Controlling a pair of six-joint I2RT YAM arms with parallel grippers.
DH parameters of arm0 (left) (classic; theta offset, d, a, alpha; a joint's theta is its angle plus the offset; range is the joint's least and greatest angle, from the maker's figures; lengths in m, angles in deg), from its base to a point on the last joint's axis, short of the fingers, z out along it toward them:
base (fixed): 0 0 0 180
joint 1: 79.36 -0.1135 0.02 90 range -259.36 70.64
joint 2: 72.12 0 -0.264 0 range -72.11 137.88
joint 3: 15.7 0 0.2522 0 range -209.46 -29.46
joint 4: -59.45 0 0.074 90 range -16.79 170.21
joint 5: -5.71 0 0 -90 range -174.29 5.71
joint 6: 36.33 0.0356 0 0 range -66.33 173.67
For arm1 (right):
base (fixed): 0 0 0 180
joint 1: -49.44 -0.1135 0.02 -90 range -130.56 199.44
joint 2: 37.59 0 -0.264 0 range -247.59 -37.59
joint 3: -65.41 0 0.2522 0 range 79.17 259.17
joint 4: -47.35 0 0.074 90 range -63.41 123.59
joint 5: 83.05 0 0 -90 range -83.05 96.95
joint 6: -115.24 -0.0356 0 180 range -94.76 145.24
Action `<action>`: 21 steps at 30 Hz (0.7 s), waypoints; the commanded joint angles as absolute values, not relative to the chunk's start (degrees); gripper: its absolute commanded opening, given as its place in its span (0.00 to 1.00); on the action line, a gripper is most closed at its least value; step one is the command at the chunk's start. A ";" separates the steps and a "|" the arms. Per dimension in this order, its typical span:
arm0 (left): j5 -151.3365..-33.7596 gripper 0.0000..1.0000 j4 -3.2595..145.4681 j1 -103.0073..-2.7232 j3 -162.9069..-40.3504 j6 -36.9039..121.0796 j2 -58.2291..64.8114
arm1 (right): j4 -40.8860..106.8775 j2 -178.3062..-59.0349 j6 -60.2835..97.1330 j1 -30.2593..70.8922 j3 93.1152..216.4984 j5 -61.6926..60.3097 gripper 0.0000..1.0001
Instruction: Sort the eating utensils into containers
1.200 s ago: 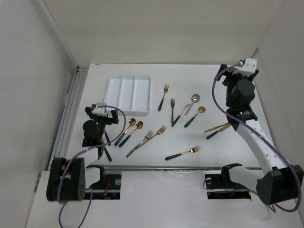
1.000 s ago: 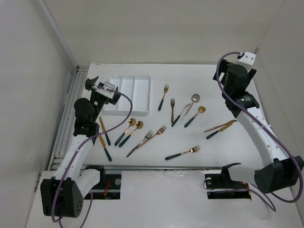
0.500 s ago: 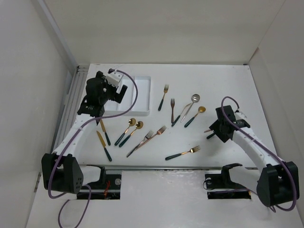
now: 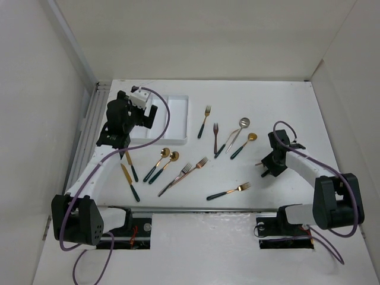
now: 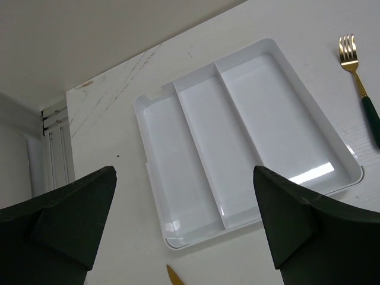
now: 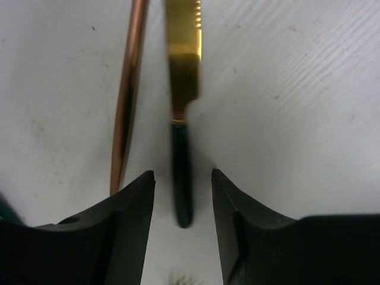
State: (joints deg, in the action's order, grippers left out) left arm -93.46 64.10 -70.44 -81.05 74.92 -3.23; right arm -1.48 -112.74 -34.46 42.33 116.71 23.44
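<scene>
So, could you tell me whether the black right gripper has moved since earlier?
Yes: from the white table's far right corner the right gripper came nearer, and now straddles the green-handled gold knife.

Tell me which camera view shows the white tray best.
The left wrist view: the whole white tray lies in frame, its three compartments visible and empty. In the top external view the left arm hides the left part of it; the middle and right compartments largely show. The right wrist view does not show it.
</scene>
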 commanded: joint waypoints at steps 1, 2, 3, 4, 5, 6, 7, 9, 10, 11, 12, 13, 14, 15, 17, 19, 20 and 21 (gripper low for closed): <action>-92.37 1.00 61.43 -70.31 -80.70 73.36 -6.10 | 1.60 -114.14 -31.72 43.55 119.16 22.07 0.48; -91.85 1.00 60.91 -70.31 -80.70 73.36 -6.11 | 1.60 -114.75 -31.71 43.55 119.16 21.46 0.46; -91.85 1.00 60.90 -70.31 -80.18 73.36 -6.11 | 2.12 -114.76 -31.71 43.55 119.16 21.45 0.46; -91.24 1.00 60.90 -70.31 -80.17 73.36 -6.11 | 2.13 -115.28 -31.19 43.55 119.16 20.41 0.44; -91.23 1.00 60.90 -70.31 -80.17 73.36 -6.11 | 2.74 -115.29 -31.19 43.55 119.16 20.40 0.42; -91.23 1.00 60.90 -70.31 -80.17 73.36 -6.11 | 2.74 -115.89 -30.40 44.08 119.16 19.53 0.36; -91.23 1.00 60.38 -70.31 -80.17 73.36 -6.11 | 2.74 -115.90 -30.40 44.08 119.68 18.91 0.33; -91.23 1.00 60.38 -70.31 -80.17 73.36 -6.11 | 2.74 -116.60 -30.40 44.08 119.69 18.90 0.24; -91.23 1.00 60.38 -70.31 -80.17 73.36 -6.11 | 2.74 -116.60 -30.40 44.08 119.69 18.90 0.21; -91.23 1.00 60.38 -70.31 -80.17 73.36 -6.11 | 2.74 -116.60 -30.40 44.08 119.69 18.90 0.17; -91.23 1.00 60.38 -70.31 -80.17 73.36 -6.63 | 2.74 -116.60 -30.40 44.08 119.69 18.90 0.12; -91.23 1.00 60.38 -70.31 -80.17 73.36 -6.64 | 2.74 -116.60 -30.40 44.60 119.69 18.38 0.00; -91.23 1.00 60.38 -70.31 -80.17 73.36 -6.64 | 2.22 -116.60 -30.40 44.61 119.69 18.38 0.00; -91.23 1.00 60.38 -70.31 -80.17 73.36 -6.64 | 2.21 -116.08 -30.40 44.61 119.69 18.38 0.00; -91.23 1.00 60.90 -70.31 -80.17 73.36 -6.64 | 2.21 -116.08 -30.40 44.61 119.69 18.38 0.00; -91.84 1.00 60.90 -70.31 -80.17 73.36 -6.64 | 0.99 -114.15 -30.40 44.61 119.69 18.99 0.00; -92.45 1.00 60.90 -70.31 -80.17 73.36 -6.64 | 0.37 -113.01 -30.40 44.00 119.69 20.82 0.00; -92.46 1.00 61.60 -70.31 -80.17 73.36 -6.64 | -0.41 -111.78 -31.09 43.21 120.82 22.23 0.00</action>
State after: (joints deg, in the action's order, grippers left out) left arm -91.66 62.99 -70.44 -80.57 74.11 -4.63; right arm 0.97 -115.19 -30.64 44.08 118.81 19.44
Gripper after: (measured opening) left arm 0.997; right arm 0.206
